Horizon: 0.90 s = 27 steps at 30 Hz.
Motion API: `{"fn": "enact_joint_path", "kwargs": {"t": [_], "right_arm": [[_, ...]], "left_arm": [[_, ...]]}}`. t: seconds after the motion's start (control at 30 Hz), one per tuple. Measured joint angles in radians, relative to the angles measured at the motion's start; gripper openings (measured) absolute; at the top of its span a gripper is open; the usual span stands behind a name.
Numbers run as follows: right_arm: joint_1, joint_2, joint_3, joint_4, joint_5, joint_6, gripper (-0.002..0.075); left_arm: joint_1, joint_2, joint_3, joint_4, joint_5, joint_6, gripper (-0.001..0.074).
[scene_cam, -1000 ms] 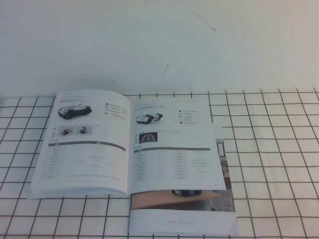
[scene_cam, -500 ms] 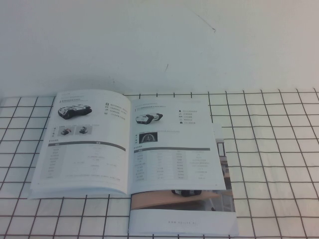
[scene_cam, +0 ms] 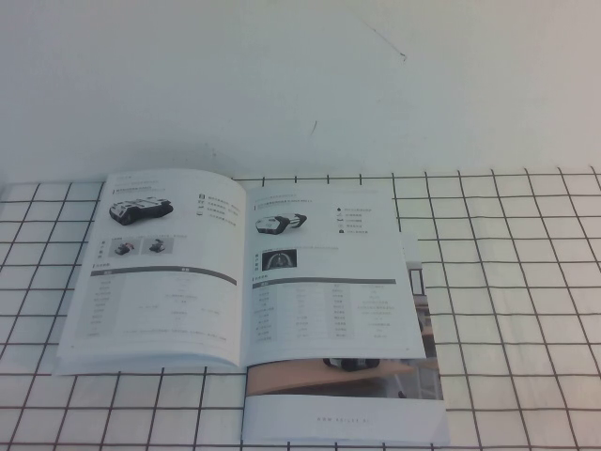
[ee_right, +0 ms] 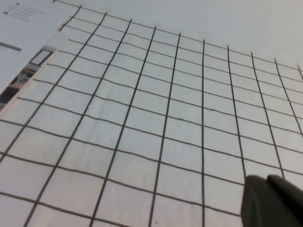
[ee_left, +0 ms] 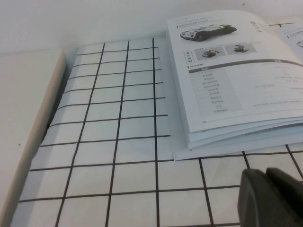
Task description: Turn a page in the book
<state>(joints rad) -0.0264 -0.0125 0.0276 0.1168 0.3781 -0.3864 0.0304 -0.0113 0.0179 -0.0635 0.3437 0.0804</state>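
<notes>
The book (scene_cam: 244, 268) lies open and flat on the grid mat, left of centre. Its right-hand page (scene_cam: 324, 272) shows a vehicle and a dark dial picture above a grey-barred table. The left-hand page (scene_cam: 160, 263) shows a vehicle above two small photos. The book also shows in the left wrist view (ee_left: 236, 80), and a corner of it in the right wrist view (ee_right: 21, 28). My left gripper (ee_left: 267, 176) is shut and empty, well above the mat near the book's near left corner. My right gripper (ee_right: 267, 182) is shut and empty over bare mat right of the book. Neither gripper shows in the high view.
A brochure (scene_cam: 376, 376) with a brown floor photo and a white strip lies under the book's near right corner; its edge shows in the right wrist view (ee_right: 28, 71). The black-lined grid mat (scene_cam: 507, 282) covers the table. A white raised ledge (ee_left: 23, 123) borders the mat's left side.
</notes>
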Motion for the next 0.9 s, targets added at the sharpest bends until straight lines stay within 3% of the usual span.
{"fn": "enact_joint_path", "kwargs": {"t": [0.33, 0.53, 0.7, 0.9], "right_arm": [[0.0, 0.0, 0.0, 0.004, -0.051, 0.006, -0.0002], [0.0, 0.0, 0.0, 0.046, -0.313, 0.006, -0.0002], [0.0, 0.0, 0.0, 0.08, -0.579, 0.008, -0.0002], [0.0, 0.0, 0.0, 0.082, -0.685, 0.01, -0.0002]], "left_arm": [[0.0, 0.0, 0.009, 0.007, -0.136, 0.007, -0.0004], [0.0, 0.0, 0.009, 0.008, -0.313, 0.007, -0.0004], [0.0, 0.0, 0.009, 0.008, -0.358, 0.007, -0.0004], [0.0, 0.0, 0.009, 0.009, -0.358, 0.007, -0.0004]]}}
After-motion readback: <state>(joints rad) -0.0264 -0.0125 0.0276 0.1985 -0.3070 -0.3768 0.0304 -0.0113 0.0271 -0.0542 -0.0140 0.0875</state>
